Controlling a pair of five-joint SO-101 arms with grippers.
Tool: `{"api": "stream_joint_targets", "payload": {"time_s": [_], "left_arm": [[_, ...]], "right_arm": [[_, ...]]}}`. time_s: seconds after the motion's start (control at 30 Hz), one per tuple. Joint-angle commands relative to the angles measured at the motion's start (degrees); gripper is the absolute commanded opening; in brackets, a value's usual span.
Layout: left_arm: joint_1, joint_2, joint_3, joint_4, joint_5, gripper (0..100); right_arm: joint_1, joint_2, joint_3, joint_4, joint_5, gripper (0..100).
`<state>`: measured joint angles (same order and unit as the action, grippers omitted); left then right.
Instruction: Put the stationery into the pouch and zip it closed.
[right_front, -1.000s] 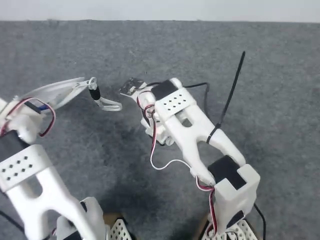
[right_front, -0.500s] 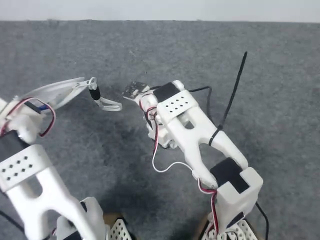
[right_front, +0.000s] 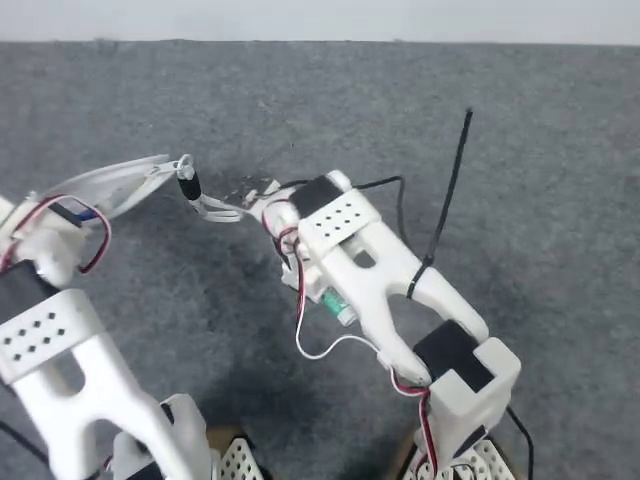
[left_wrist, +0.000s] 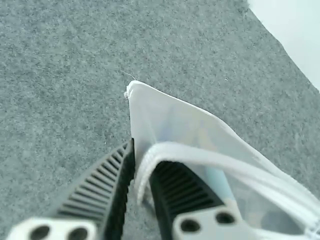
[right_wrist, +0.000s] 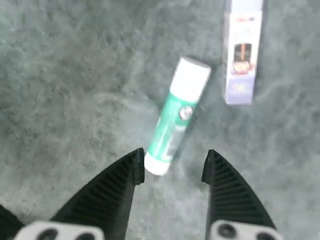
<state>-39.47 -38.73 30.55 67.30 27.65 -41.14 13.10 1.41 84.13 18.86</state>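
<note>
The pouch (right_front: 115, 180), one only and of see-through white plastic, is sitting at the left of the grey mat (right_front: 400, 90), and the left arm is holding it. In the left wrist view the left claw (left_wrist: 140, 155) is pinching the pouch's zip edge between its two ribbed black fingers (left_wrist: 112, 187), which are pressed close on the white zip band. One corner of the pouch is pointing away over the mat. Pale shapes are showing through its wall, too dim to name. At the pouch's right-hand end, one dark zip pull (right_front: 187, 182) with a white loop is hanging out toward the middle of the table.

To the right of it, the right arm is bending over the middle of the mat. Its right claw (right_wrist: 173, 162) is part open and pointing down, gripping nothing. One glue stick (right_wrist: 176, 117), green with a white cap, is lying flat on the mat with its near end between the two fingertips, touching neither. One small printed box (right_wrist: 242, 50) is lying just beyond it, apart from it. That is making two pieces of stationery outside the pouch.
</note>
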Motion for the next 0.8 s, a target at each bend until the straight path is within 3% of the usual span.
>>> {"api": "stream_joint_targets", "payload": {"time_s": [0.0, 0.2, 0.37, 0.6, 0.77], "left_arm": [[0.0, -1.2, -1.5, -1.9, 0.8, 1], [0.0, -1.2, -1.5, -1.9, 0.8, 1], [0.0, -1.2, -1.4, -1.9, 0.8, 1], [0.0, -1.2, -1.4, -1.9, 0.8, 1], [0.0, -1.2, -1.4, -1.9, 0.8, 1]], "right_arm": [[-0.7, -4.0, 4.0, -8.4, 0.0, 17.6], [-1.7, -3.9, 10.8, -20.3, -3.6, 14.5], [-1.5, -1.5, 13.0, -24.4, -3.8, 14.3], [-2.5, 9.3, 3.0, -17.7, -3.9, 12.5], [-2.6, 14.5, -3.8, -11.2, -3.9, 5.3]]}}
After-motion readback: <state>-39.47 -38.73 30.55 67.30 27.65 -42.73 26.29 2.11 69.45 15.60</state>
